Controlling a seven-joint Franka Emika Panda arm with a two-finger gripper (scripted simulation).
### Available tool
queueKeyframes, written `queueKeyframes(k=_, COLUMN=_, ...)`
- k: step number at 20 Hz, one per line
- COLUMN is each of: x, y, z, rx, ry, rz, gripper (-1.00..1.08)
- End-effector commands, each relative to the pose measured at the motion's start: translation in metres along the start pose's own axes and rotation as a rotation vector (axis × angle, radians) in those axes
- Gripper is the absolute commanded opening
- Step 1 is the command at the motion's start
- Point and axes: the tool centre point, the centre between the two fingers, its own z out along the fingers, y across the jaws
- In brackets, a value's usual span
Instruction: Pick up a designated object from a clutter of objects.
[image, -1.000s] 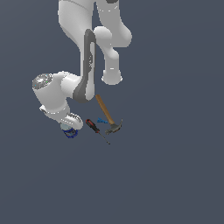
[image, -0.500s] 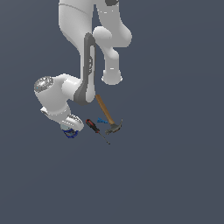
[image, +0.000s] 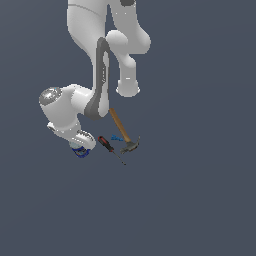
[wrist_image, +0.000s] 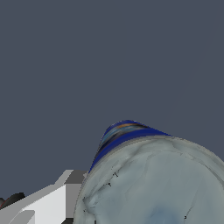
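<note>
The designated object, a small blue can with a silver-grey lid, stands at the exterior view's left end of the clutter of objects. My gripper is down over it and hides most of it. In the wrist view the can fills the lower right of the frame, lid towards the camera. One white finger lies against its side. The other finger is hidden behind the can. The jaws look closed onto the can.
A red-and-black screwdriver lies just to the exterior view's right of the can. Beyond it are a tiny bright-blue item and a wooden-handled claw hammer. The arm's elbow hangs above the can.
The arm's lower link shifted slightly to the exterior view's right and has since held still. The can, screwdriver and hammer have not moved.
</note>
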Motion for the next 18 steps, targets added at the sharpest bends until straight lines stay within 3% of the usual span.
queueKeyframes(k=1, x=-0.001, y=-0.004, z=-0.004, rx=0.000, ry=0.003, rz=-0.001, gripper=-1.00)
queueKeyframes(k=9, x=-0.016, y=-0.032, z=-0.033, rx=0.000, ry=0.003, rz=-0.001, gripper=-1.00)
queueKeyframes(k=18, x=-0.048, y=-0.093, z=-0.097, rx=-0.001, ry=0.003, rz=-0.001, gripper=-1.00)
